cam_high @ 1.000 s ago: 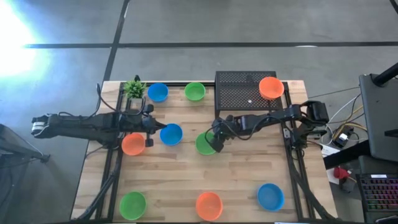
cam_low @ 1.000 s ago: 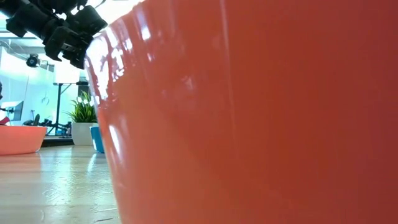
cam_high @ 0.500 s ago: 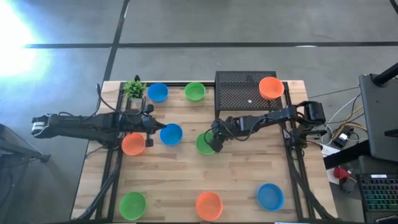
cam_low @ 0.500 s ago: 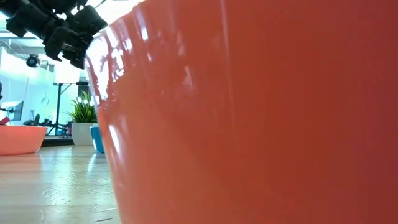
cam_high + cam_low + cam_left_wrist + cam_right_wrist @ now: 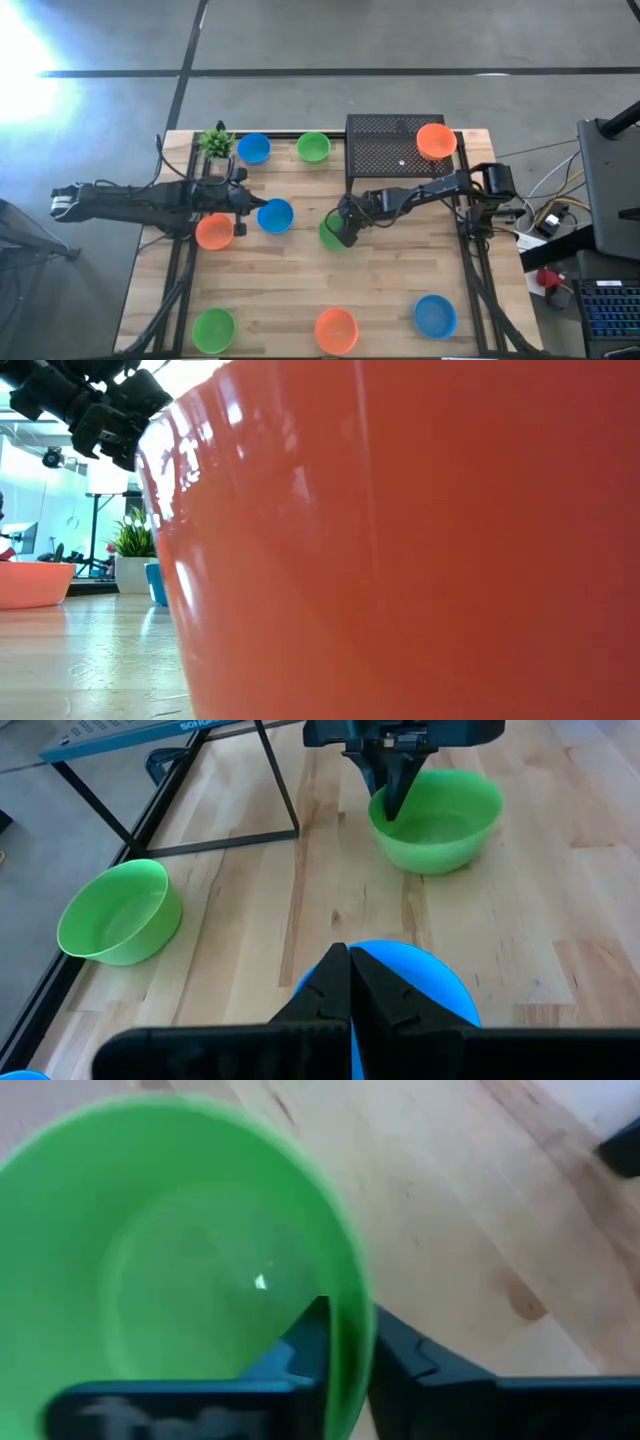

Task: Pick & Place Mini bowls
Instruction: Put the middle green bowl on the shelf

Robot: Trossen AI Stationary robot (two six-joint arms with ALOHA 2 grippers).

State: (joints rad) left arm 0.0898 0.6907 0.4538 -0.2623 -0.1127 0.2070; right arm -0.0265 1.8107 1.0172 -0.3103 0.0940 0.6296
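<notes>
Near the middle of the pale wooden plank table (image 5: 270,290), the right gripper (image 5: 341,230) has its two dark fingers pinched on the rim of a small glossy green plastic bowl (image 5: 331,233), one finger inside the wall and one outside, as the right wrist view shows plainly. I judge the step in hand to be the grasp itself, with the bowl sitting on the wood just at 7 o'clock of the black mesh metal tray (image 5: 385,150). The next move calls for a clean lift without tipping, then a carry toward wherever the bowls are gathered, likely the tray at 1 o'clock, where a round orange-red plastic bowl (image 5: 436,140) already sits. The left gripper (image 5: 250,207), jaws pressed together and holding nothing, waits at 9 o'clock of the grasped bowl, right beside a small blue plastic bowl (image 5: 276,216). An orange-red bowl by the left arm (image 5: 213,231) lies next to it. Farther round the table stand a far blue bowl (image 5: 254,148) and far green bowl (image 5: 313,147) at 11 o'clock, plus a little leafy green plant (image 5: 216,141). Nothing blocks the path to the tray, though its raised frame edge needs clearing.
</notes>
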